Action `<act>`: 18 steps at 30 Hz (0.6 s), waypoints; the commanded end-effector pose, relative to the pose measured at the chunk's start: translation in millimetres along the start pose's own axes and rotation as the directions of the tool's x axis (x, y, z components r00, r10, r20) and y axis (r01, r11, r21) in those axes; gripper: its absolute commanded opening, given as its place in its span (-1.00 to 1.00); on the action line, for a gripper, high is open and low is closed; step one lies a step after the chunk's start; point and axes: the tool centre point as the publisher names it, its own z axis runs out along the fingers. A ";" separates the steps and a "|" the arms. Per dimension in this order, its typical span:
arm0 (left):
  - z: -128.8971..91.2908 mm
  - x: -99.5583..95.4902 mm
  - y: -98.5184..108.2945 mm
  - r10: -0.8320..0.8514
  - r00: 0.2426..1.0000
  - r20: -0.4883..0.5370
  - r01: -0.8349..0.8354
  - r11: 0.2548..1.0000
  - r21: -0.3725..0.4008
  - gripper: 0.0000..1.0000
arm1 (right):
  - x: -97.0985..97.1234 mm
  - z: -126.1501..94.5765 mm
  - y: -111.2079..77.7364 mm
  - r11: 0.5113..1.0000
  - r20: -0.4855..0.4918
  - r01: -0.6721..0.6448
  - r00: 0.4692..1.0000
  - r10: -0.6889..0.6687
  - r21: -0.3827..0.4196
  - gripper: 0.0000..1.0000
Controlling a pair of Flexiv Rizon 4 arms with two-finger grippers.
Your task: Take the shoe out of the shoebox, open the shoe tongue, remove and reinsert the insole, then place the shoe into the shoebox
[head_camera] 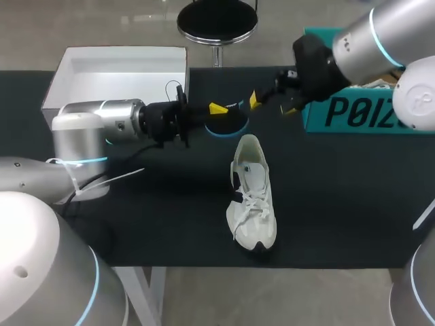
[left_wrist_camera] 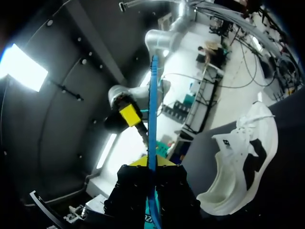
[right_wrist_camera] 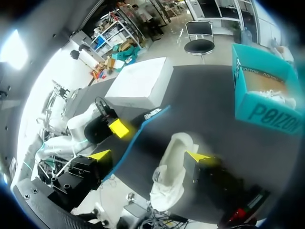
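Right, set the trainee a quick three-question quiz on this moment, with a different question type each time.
1. True or false: the shoe lies on the table, outside the teal shoebox.
2. Multiple choice: what is the left hand shut on?
A. the insole
B. a lace
C. a box lid
3. Fill in the blank: the right hand, close to the insole, is ____ (open or shut).

Key: 1 true; 2 A; 3 open.
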 end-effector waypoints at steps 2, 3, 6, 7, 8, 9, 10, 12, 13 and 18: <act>0.5 0.7 1.6 0.001 1.000 0.000 -0.001 1.000 0.002 -1.00 | -2.6 -5.4 -6.7 1.000 0.002 -0.003 1.000 0.003 -0.018 1.00; 0.5 0.7 1.6 0.001 1.000 0.000 -0.001 1.000 0.002 -1.00 | -2.7 -5.6 -7.0 1.000 0.002 -0.003 1.000 0.003 -0.019 1.00; 0.5 0.7 1.6 0.001 1.000 0.000 -0.001 1.000 0.002 -1.00 | -3.2 -5.4 -8.9 1.000 0.000 -0.004 1.000 0.004 -0.023 1.00; 0.5 0.7 1.6 0.001 1.000 0.000 -0.001 1.000 0.002 -1.00 | -3.0 -5.3 -9.6 1.000 -0.001 -0.005 1.000 0.005 -0.025 1.00; 0.5 0.7 1.6 0.001 1.000 0.000 -0.001 1.000 0.002 -1.00 | -2.8 -5.3 -10.5 1.000 -0.002 -0.006 1.000 0.006 -0.028 1.00; 0.5 0.7 1.6 0.001 1.000 0.000 -0.001 1.000 0.002 -1.00 | -2.8 -5.2 -11.4 0.999 -0.005 -0.007 1.000 0.007 -0.032 1.00; 0.5 0.7 1.6 0.001 1.000 0.000 -0.001 1.000 0.002 -1.00 | -2.8 -5.1 -12.3 0.999 -0.006 -0.008 1.000 0.008 -0.034 1.00; 0.5 0.7 1.6 0.001 1.000 0.000 -0.001 1.000 0.002 -1.00 | -3.5 -4.4 -14.4 0.999 -0.007 -0.011 1.000 0.010 -0.035 1.00; -0.1 2.5 4.9 -0.133 0.990 0.046 0.134 0.991 -0.005 -1.00 | -4.0 -4.0 -15.1 0.999 -0.010 -0.013 1.000 0.013 -0.040 1.00; 2.5 16.2 11.1 -0.696 0.702 0.149 0.690 0.717 0.098 -1.00 | -4.3 -2.6 -16.5 0.999 -0.017 -0.012 1.000 0.011 -0.047 1.00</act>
